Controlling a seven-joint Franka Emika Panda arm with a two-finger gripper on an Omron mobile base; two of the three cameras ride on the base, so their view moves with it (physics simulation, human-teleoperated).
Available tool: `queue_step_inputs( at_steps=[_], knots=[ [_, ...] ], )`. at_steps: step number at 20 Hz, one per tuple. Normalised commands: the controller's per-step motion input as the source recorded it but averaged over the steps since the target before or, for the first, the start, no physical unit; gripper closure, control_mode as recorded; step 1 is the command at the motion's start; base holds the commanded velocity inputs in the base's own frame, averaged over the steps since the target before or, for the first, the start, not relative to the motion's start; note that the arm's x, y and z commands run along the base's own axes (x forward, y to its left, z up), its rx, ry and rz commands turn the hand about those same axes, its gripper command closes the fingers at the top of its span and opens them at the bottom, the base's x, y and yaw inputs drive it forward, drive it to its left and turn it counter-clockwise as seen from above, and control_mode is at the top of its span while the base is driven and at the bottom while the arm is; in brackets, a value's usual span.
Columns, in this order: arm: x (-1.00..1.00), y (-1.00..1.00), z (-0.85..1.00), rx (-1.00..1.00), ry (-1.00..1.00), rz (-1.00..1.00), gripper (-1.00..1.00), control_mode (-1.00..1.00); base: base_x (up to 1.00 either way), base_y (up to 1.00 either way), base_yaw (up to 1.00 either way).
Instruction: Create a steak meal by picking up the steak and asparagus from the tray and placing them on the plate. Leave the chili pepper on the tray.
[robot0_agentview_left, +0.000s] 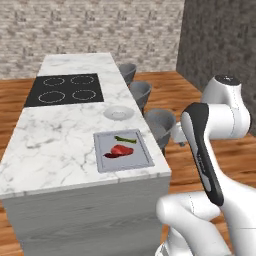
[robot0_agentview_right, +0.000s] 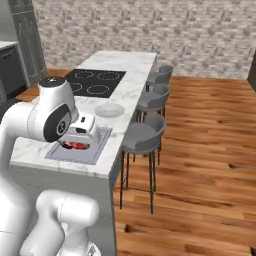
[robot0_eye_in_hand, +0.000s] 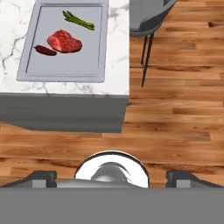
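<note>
The grey tray (robot0_eye_in_hand: 94, 48) lies on the marble counter, near its edge. On it sit the bright red steak (robot0_eye_in_hand: 64, 41), the green asparagus (robot0_eye_in_hand: 78, 20) beyond it, and the small dark red chili pepper (robot0_eye_in_hand: 45, 50) beside the steak. The tray (robot0_agentview_left: 137, 159), steak (robot0_agentview_left: 121, 149), asparagus (robot0_agentview_left: 125, 139) and chili pepper (robot0_agentview_left: 110, 155) also show in the left base view. The white plate (robot0_agentview_left: 118, 113) stands just past the tray, bare. My gripper (robot0_eye_in_hand: 111, 177) is open and holds nothing; it hangs high, off the counter's edge and apart from the tray. In the right base view my hand partly hides the steak (robot0_agentview_right: 75, 145).
A black cooktop (robot0_agentview_left: 65, 89) is set into the counter beyond the plate. Three grey stools (robot0_agentview_left: 161, 122) line the counter's side, one close to the tray (robot0_eye_in_hand: 148, 17). Wooden floor (robot0_eye_in_hand: 175, 96) lies around the island, and brick walls stand behind.
</note>
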Motion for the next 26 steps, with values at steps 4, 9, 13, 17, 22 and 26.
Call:
queue_step_inputs(
  at_steps=[4, 9, 13, 17, 22, 26],
  knots=[
    [0.00, 0.00, 0.00, 0.00, 0.00, 0.00, -1.00, 1.00, 0.00, -1.00, 0.29],
    [0.00, 0.00, 0.00, 0.00, 0.00, 0.00, -1.00, 1.00, 0.00, -0.93, 0.58],
    [0.00, 0.00, 0.00, 0.00, 0.00, 0.00, -1.00, 1.00, 0.05, -0.81, 0.63],
    [0.00, 0.00, 0.00, 0.00, 0.00, 0.00, -1.00, 1.00, 0.38, -0.72, 0.62],
    [0.00, 0.00, 0.00, 0.00, 0.00, 0.00, -1.00, 1.00, 0.56, -0.73, 0.54],
    [0.00, 0.00, 0.00, 0.00, 0.00, 0.00, -1.00, 1.00, 0.43, -0.83, 0.49]
  ],
)
